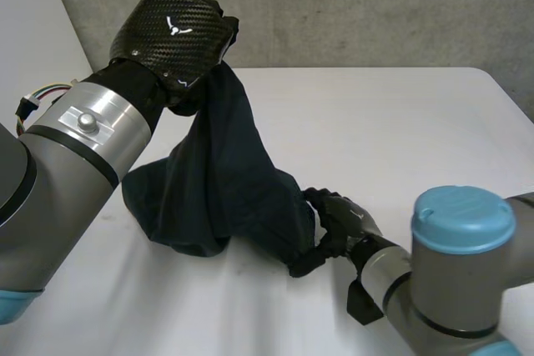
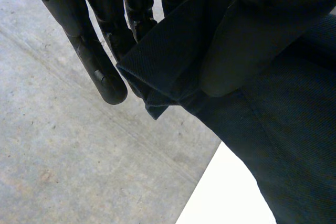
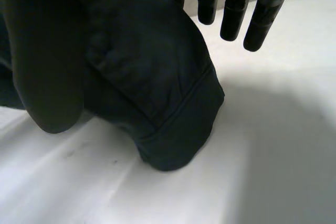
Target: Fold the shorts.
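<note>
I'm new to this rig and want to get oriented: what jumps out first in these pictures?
The left robot hand, high above the white table, pinches an edge of the dark shorts, which hang from it like a tent. Low at the table, the right robot hand grips the other end of the shorts, a bunched hemmed part resting on the surface.
</note>
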